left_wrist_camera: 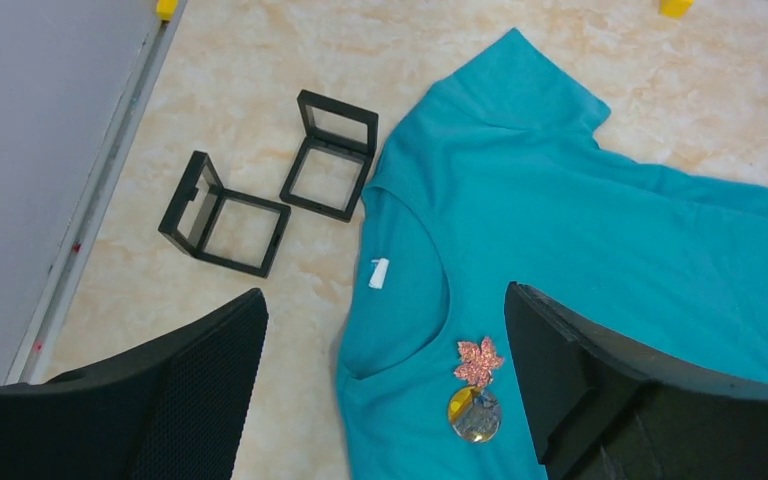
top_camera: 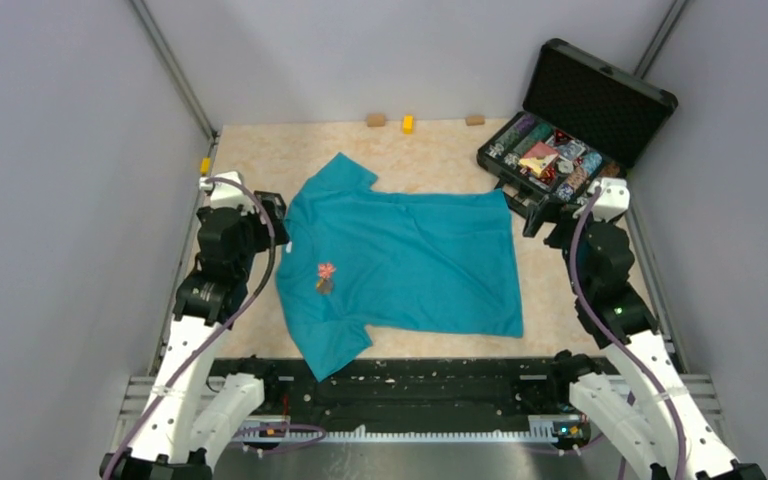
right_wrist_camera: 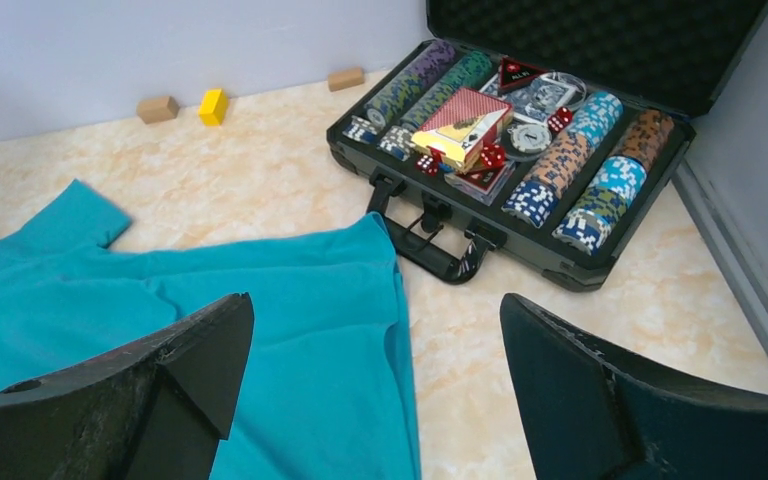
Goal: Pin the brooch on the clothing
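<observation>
The teal T-shirt (top_camera: 420, 260) lies flat on the table with its collar to the left. The brooch (top_camera: 326, 277), a pink-red leaf-like flower over a round brownish disc, rests on the shirt just below the collar. In the left wrist view the brooch (left_wrist_camera: 477, 385) lies on the shirt (left_wrist_camera: 580, 220) near the white label (left_wrist_camera: 378, 272). My left gripper (top_camera: 272, 215) is open and empty above the collar (left_wrist_camera: 383, 300), with the brooch well below its fingers. My right gripper (top_camera: 535, 215) is open and empty just to the right of the shirt's hem (right_wrist_camera: 375, 300).
An open black case (top_camera: 570, 130) of poker chips and cards stands at the back right, close to my right gripper (right_wrist_camera: 520, 200). Two empty black frame boxes (left_wrist_camera: 225, 215) (left_wrist_camera: 328, 155) lie left of the collar. Small yellow and brown blocks (top_camera: 407, 123) sit along the back wall.
</observation>
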You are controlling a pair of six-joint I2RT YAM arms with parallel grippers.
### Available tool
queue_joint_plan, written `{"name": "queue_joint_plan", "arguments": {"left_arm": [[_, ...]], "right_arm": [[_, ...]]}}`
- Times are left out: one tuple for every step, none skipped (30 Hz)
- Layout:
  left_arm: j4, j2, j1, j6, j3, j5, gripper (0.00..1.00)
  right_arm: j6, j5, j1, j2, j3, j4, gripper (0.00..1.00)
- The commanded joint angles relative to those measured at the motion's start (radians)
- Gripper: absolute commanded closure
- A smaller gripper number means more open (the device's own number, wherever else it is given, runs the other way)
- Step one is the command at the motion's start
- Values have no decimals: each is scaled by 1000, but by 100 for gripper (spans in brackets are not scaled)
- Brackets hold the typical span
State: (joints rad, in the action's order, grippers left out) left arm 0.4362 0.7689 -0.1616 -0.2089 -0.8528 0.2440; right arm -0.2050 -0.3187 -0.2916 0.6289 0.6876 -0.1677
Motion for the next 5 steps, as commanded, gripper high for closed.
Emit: {"name": "queue_joint_plan", "arguments": {"left_arm": [[-58, -19, 4, 22, -27, 32, 8], [-57, -19, 4, 22, -25, 30, 8], [-57, -20, 4, 23, -25, 30, 8], [-57, -21, 4, 24, -25, 31, 8], [-57, -24, 4, 26, -22, 33, 8]], "right_arm": [[-5, -39, 2, -15, 6, 26, 4], [-3, -36, 1, -18, 6, 25, 3], [-3, -38, 0, -20, 8, 21, 3], [-4, -39, 1, -20, 12, 18, 3], [-5, -37, 2, -21, 14, 20, 3]]}}
